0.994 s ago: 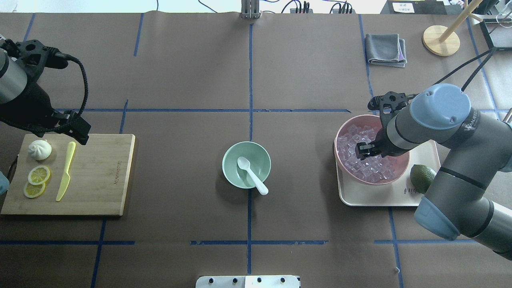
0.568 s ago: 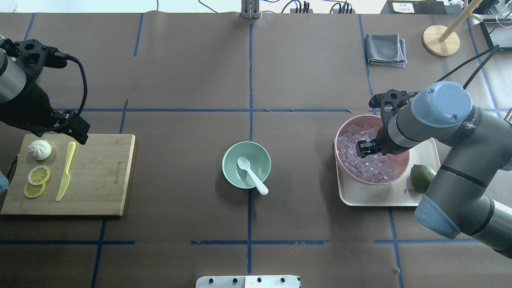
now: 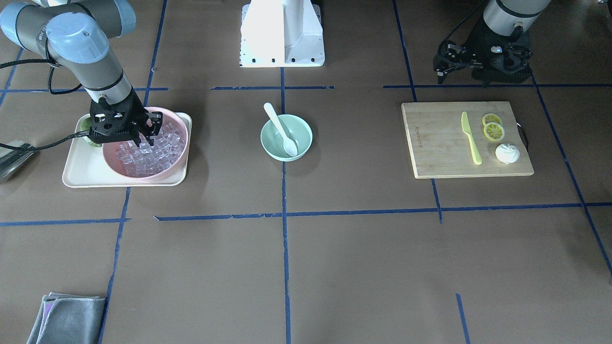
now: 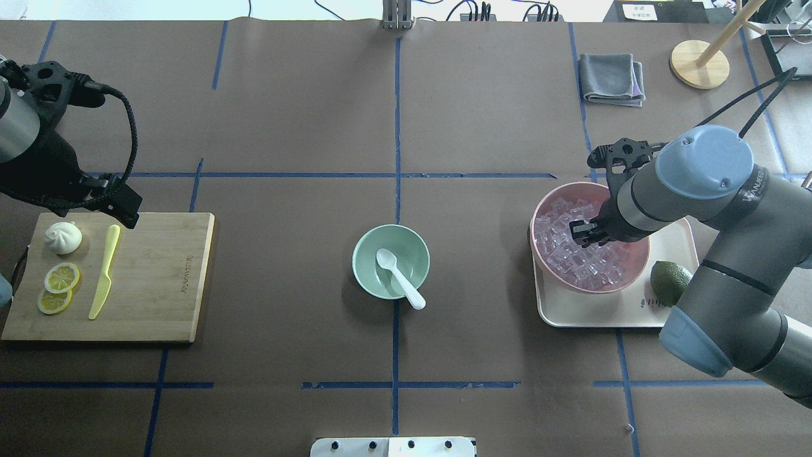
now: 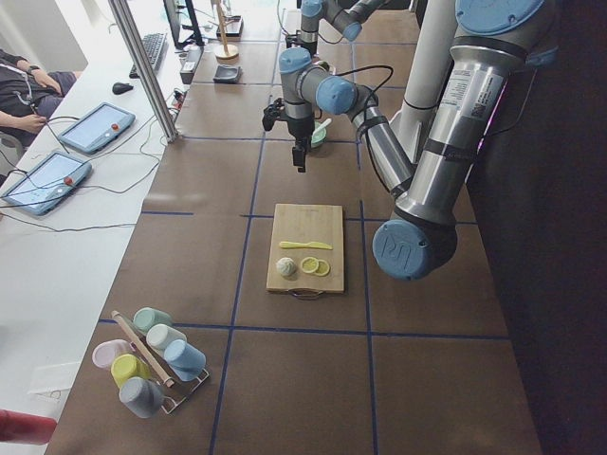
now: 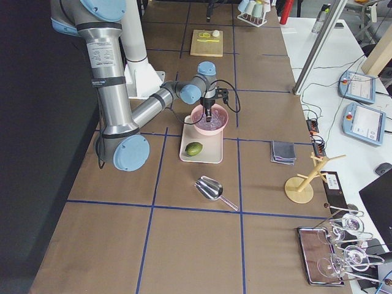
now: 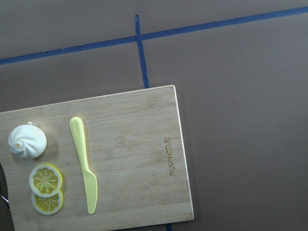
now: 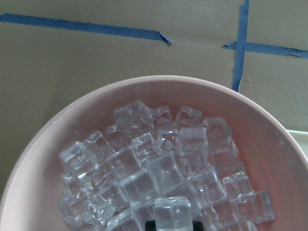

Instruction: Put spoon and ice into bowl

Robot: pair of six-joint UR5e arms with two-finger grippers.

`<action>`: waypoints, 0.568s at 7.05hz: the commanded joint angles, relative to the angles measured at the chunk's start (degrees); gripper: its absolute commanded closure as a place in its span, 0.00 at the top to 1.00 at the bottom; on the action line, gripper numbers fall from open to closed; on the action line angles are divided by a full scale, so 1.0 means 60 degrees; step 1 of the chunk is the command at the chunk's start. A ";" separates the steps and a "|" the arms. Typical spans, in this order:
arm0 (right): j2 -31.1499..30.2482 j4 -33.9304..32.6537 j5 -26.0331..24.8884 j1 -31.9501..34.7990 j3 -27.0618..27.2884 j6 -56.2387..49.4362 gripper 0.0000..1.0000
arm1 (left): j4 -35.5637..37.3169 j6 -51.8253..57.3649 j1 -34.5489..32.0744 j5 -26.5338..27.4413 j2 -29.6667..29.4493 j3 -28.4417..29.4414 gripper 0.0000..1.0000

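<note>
The white spoon [image 4: 396,273] lies in the mint-green bowl [image 4: 361,251] at the table's middle, its handle over the near rim; both also show in the front-facing view, spoon [image 3: 282,129] and bowl [image 3: 303,129]. The ice [image 4: 590,263] fills the pink bowl [image 4: 634,266] on the right. My right gripper [image 4: 580,231] is down over that pile, shut on one ice cube [image 8: 172,211], which shows at the bottom of the right wrist view. My left gripper [image 4: 120,209] hangs open and empty above the far edge of the cutting board.
The pink bowl sits on a cream tray [image 4: 590,314] beside an avocado [image 4: 669,281]. A bamboo cutting board [image 4: 158,279] on the left bears a yellow knife [image 4: 104,270], lemon slices and a bun. A grey cloth [image 4: 611,78] and wooden stand [image 4: 699,63] lie far right.
My right gripper has shifted a little toward the far side of the pink bowl and closed on a cube. The left arm, spoon and green bowl have not moved.
</note>
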 commanded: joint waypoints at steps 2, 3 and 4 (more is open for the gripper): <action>0.0158 -0.1823 0.0230 0.0163 0.1474 0.0002 0.00 | 0.0000 -0.0005 -0.0015 0.0015 0.0015 -0.0079 1.00; 0.0870 -0.2516 0.0217 0.0134 0.1554 0.0118 0.00 | 0.0000 0.0053 -0.0030 0.0000 0.0189 -0.0094 1.00; 0.1602 -0.2914 0.0159 -0.0200 0.1453 0.0279 0.00 | 0.0000 0.0779 -0.0262 0.0015 0.0452 -0.0094 1.00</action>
